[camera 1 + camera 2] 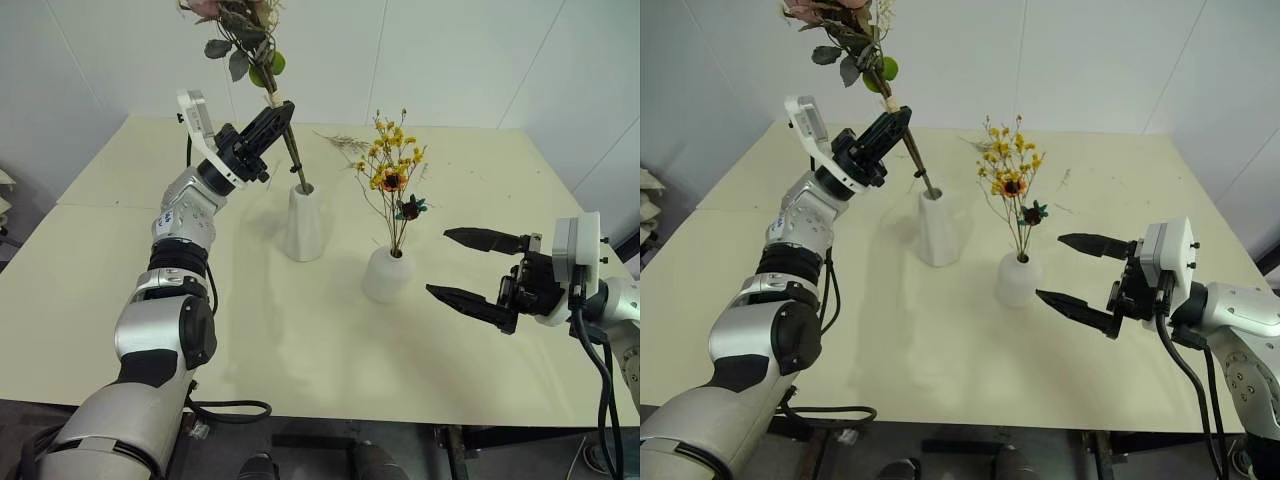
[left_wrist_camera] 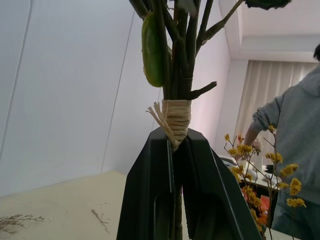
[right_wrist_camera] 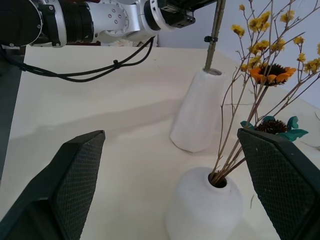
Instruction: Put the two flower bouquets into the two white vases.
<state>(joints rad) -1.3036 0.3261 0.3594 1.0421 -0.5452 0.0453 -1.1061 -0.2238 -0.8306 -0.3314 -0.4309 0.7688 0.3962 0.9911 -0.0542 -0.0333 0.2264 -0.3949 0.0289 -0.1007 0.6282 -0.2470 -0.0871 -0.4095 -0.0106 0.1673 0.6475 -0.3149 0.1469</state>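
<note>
Second bouquet going in: left pincer (image 1: 278, 112) pinching rose bouquet (image 1: 240, 35), stem tip in tall vase (image 1: 302, 224) (right pincer (image 1: 466, 266) spread); next, lower and release.

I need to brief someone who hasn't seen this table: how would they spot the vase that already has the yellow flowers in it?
On the pale table, two white vases stand near the middle. The short rounded vase is the nearer one, just ahead of the open right gripper, holding thin stems with yellow blossoms. Its neighbour, the tall cone vase, is slimmer and takes a single thick stem.
</note>
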